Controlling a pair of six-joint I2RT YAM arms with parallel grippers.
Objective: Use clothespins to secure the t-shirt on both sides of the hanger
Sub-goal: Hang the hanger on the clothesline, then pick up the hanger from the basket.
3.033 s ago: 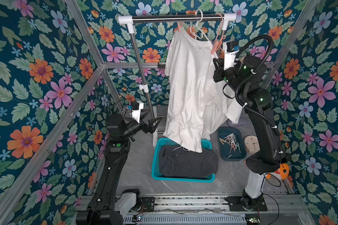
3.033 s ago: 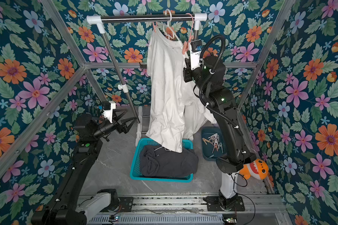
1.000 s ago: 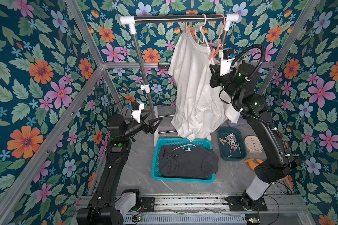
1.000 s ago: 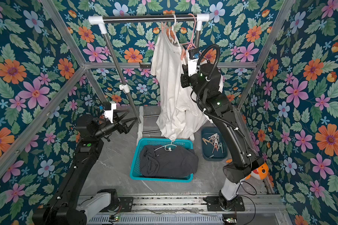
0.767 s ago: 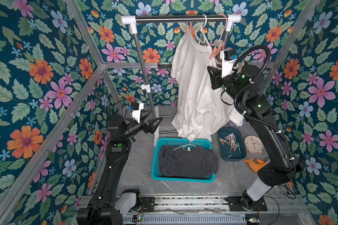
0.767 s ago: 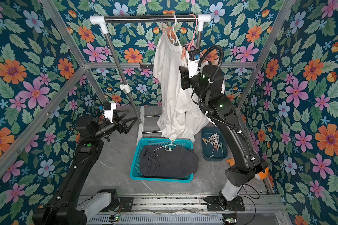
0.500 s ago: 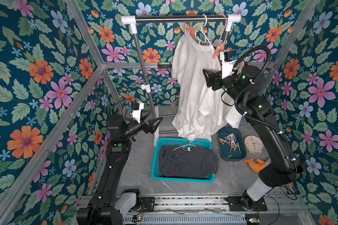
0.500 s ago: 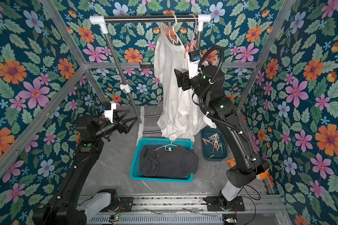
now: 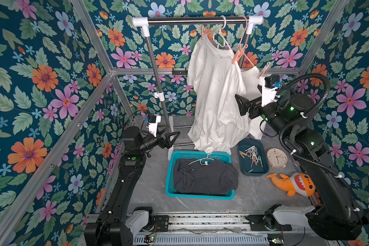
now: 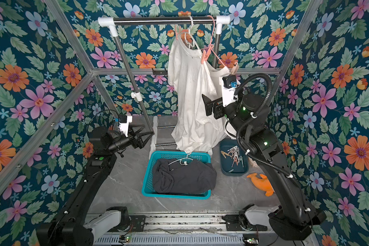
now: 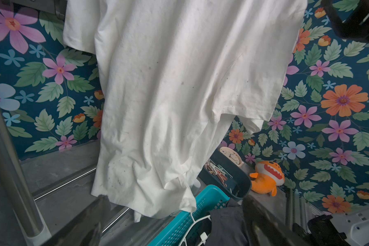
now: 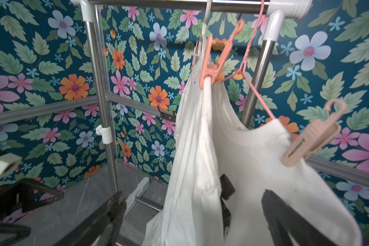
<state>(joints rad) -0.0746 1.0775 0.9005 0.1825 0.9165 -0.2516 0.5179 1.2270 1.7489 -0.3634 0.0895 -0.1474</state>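
A white t-shirt hangs from a white hanger on the rail. A salmon clothespin is clipped on its near shoulder, and another salmon piece shows at the far side of the collar. A beige clothespin grips a second white garment on a pink wire hanger. My right gripper stands open beside the sleeve, holding nothing. My left gripper is open, low and left of the shirt's hem. Spare clothespins lie in a dark tray.
A teal basket with a dark garment and a white hanger sits under the shirt. A clock and an orange shark toy lie at the right. The rack's pole stands to the left of the shirt.
My right gripper has opened and dropped down and right, away from the near shoulder, where the salmon clothespin stays clipped. The shirt has swung slightly. The left arm has moved slightly.
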